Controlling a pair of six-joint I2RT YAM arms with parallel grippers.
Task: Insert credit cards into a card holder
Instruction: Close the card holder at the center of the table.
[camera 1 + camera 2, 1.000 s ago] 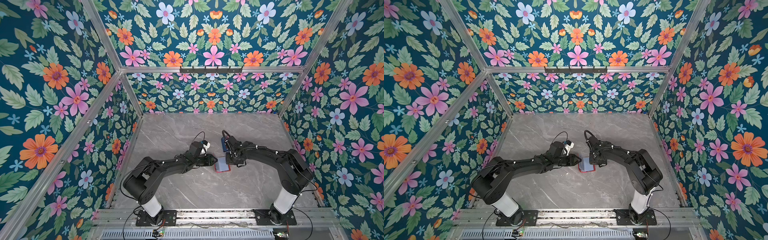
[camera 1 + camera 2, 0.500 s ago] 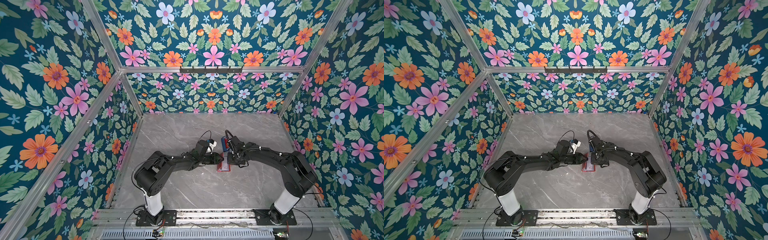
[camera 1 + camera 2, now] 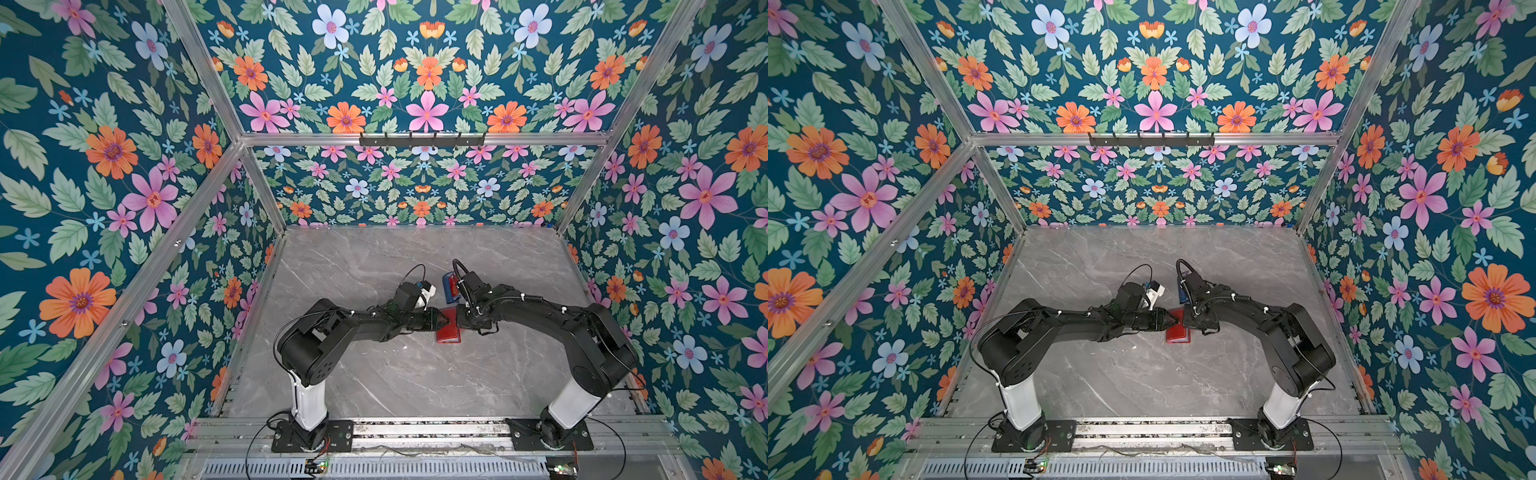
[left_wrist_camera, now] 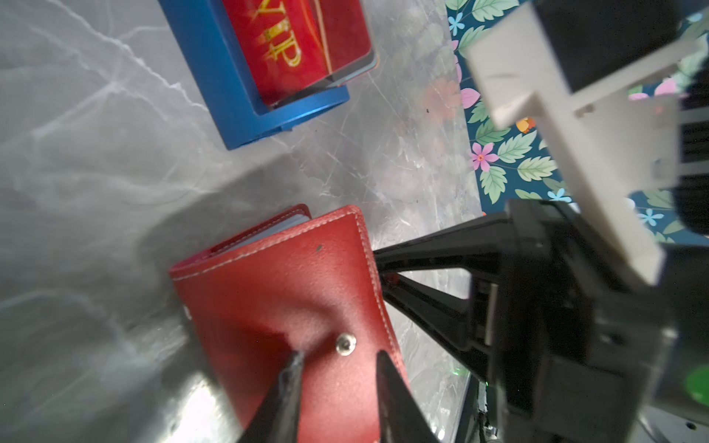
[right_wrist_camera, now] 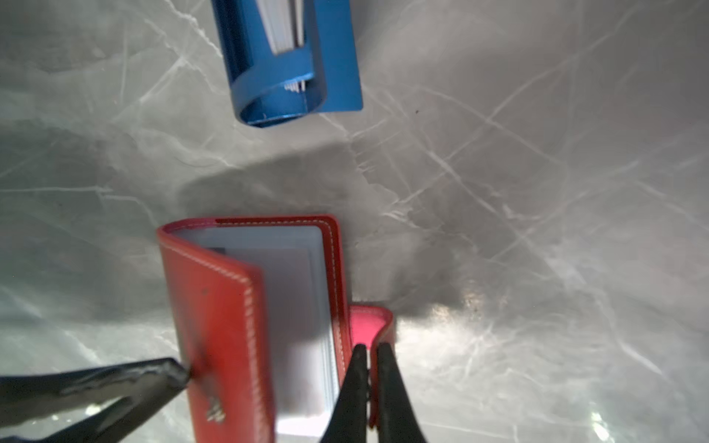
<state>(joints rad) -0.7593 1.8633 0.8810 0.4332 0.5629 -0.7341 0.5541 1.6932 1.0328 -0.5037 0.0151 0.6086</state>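
The card holder (image 3: 449, 334), a red wallet, lies between both arms in both top views. Its cover (image 5: 218, 307) stands half raised over the pale clear sleeves (image 5: 291, 291). My left gripper (image 4: 339, 360) is open; its fingers straddle the snap stud (image 4: 345, 344), and one fingertip (image 5: 172, 374) touches the cover's outside. My right gripper (image 5: 369, 351) is shut on the holder's snap tab (image 5: 370, 322). A red credit card (image 4: 295, 46) and several pale credit cards (image 5: 284, 30) stand in the blue rack (image 4: 230, 76).
The blue rack (image 3: 448, 286) stands just behind the wallet, close to the right wrist. The grey marble table (image 3: 415, 382) stretches around them. Floral walls (image 3: 124, 208) close off the left, right and back.
My left arm has reached right to the wallet and its jaws have narrowed. The cover has swung up over the pale sleeves, so the wallet now shows red from above. The right gripper has kept its hold.
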